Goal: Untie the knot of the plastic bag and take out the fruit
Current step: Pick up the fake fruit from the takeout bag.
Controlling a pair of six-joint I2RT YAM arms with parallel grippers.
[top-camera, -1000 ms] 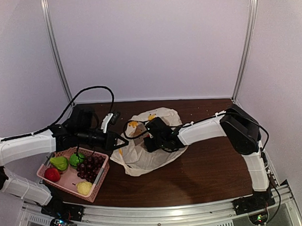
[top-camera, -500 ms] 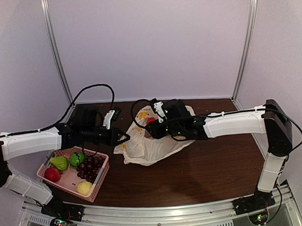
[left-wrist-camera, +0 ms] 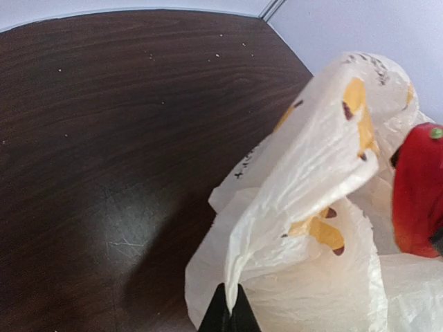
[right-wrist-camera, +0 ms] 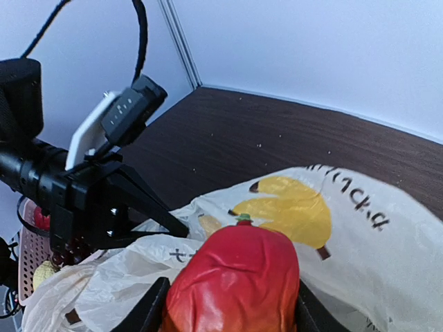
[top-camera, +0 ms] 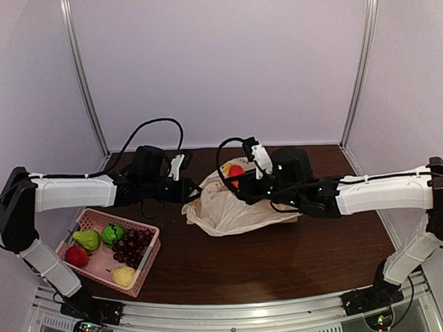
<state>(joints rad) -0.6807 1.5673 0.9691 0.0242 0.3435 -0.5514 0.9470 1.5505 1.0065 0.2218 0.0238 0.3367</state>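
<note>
Brown table (top-camera: pixel 283 266) | basket (top-camera: pixel 148 262) left of bag (top-camera: pixel 234 213) holds grapes (top-camera: pixel 130 246), green pear (top-camera: pixel 86 239) | our left gripper (left-wrist-camera: pixel 227 317) pinches bag | right gripper (right-wrist-camera: pixel 228 311) clasps red fruit (right-wrist-camera: pixel 235 277)

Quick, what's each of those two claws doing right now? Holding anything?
Left gripper: shut, pinching an edge of the plastic bag.
Right gripper: closed on a red fruit.

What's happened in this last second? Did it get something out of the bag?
The right gripper, down in the bag before, has lifted out a red fruit and holds it above the bag. The left gripper, still pinching the bag's edge, has slid right and back, dragging the bag along. The basket of fruit stayed put.
</note>
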